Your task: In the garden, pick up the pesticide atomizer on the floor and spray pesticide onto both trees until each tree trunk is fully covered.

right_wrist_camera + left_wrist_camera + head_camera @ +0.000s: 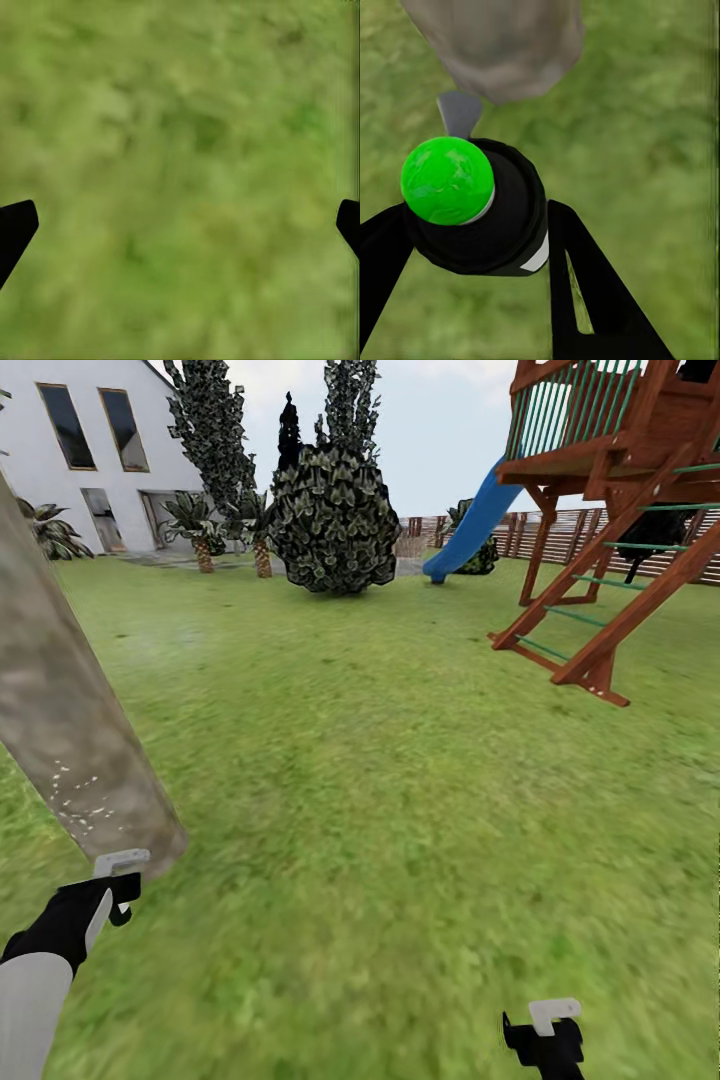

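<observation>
Head view: left gripper [112, 888] sits low beside the tree trunk [60, 730], white specks of pesticide [75, 800] on the bark; right gripper [548, 1028] hangs over the grass.
Left wrist view: fingers [585, 300] clamp the pesticide atomizer [484, 214] round its dark body; its cap here looks green, nozzle toward the trunk.
Handling: probably light, rigid, smooth; the mid-body grip suits.
Right wrist view: jaws wide apart, empty, above the floor [180, 180].

Mottled rough tree trunk [70, 730], wooden play tower [620, 510]
</observation>
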Available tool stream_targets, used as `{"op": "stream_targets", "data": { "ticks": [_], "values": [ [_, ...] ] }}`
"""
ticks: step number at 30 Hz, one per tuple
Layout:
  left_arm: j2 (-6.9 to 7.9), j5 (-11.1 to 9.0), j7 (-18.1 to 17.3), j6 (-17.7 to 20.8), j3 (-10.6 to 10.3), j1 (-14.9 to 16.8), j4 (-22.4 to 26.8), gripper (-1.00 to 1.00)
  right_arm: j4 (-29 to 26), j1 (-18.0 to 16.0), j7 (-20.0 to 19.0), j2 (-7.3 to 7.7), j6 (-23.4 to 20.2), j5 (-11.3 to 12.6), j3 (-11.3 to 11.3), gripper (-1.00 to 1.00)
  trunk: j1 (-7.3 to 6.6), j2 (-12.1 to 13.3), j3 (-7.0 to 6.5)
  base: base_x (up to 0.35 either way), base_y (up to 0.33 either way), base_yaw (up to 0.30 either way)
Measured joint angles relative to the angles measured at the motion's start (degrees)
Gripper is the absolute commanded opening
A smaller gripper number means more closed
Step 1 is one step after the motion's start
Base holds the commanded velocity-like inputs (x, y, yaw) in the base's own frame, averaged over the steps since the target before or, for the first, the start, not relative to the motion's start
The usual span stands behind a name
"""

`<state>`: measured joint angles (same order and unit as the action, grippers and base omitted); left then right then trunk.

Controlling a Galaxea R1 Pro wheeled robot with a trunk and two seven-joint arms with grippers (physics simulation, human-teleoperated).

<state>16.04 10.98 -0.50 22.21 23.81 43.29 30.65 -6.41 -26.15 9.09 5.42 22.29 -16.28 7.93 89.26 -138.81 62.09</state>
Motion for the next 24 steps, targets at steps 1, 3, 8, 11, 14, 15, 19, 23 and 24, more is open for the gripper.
{"op": "stream_targets", "data": {
  "ticks": [1,3,8,11,14,15,19,23,24],
  "values": [
    [0.02,0.0,0.0,0.0,0.0,0.0,0.0,-1.0,0.0,0.0,0.0,-0.02,0.0,0.0,0.0,1.0,0.0,0.0,0.0,0.099,-0.26,0.216],
    [0.06,0.0,0.0,0.1,0.1,0.0,0.0,-1.0,0.0,0.0,0.0,-0.05,0.0,0.0,0.0,1.0,0.0,0.0,0.0,0.099,-0.26,0.263],
    [0.08,0.0,0.0,0.1,0.1,0.0,0.0,-1.0,0.0,0.0,0.0,-0.05,0.0,-0.1,0.0,1.0,-0.01,0.0,0.0,0.163,-0.245,0.276],
    [0.04,0.0,0.0,0.1,0.1,0.0,0.0,-1.0,0.0,0.0,0.0,-0.05,0.0,-0.1,0.0,1.0,-0.01,0.0,0.0,0.224,-0.213,0.276],
    [0.03,0.0,0.0,0.1,0.0,0.0,0.0,-1.0,0.0,0.0,0.0,-0.05,-0.1,-0.1,0.0,1.0,-0.01,0.0,0.0,0.229,-0.21,0.276],
    [0.02,0.0,0.0,0.1,0.0,0.0,0.0,-1.0,0.0,0.0,0.0,-0.06,0.0,-0.1,0.0,1.0,-0.01,0.0,0.0,0.23,-0.209,0.276],
    [-0.03,-0.3,-0.1,0.2,0.1,0.0,-0.1,-1.0,0.0,0.0,0.0,-0.11,-0.1,-0.1,0.0,1.0,-0.01,0.0,0.0,0.23,-0.209,0.276],
    [-1.81,-0.5,-0.3,0.2,-0.2,0.3,0.5,-1.0,0.0,0.0,0.0,-0.15,-0.1,-0.1,0.0,1.0,-0.01,0.0,0.0,0.244,-0.194,0.276],
    [-1.94,-0.4,-0.3,0.1,-0.3,0.4,1.4,-1.0,0.0,0.0,0.0,-0.19,-0.1,-0.1,0.0,1.0,-0.02,0.0,0.0,0.269,-0.169,0.276]
  ]
}}
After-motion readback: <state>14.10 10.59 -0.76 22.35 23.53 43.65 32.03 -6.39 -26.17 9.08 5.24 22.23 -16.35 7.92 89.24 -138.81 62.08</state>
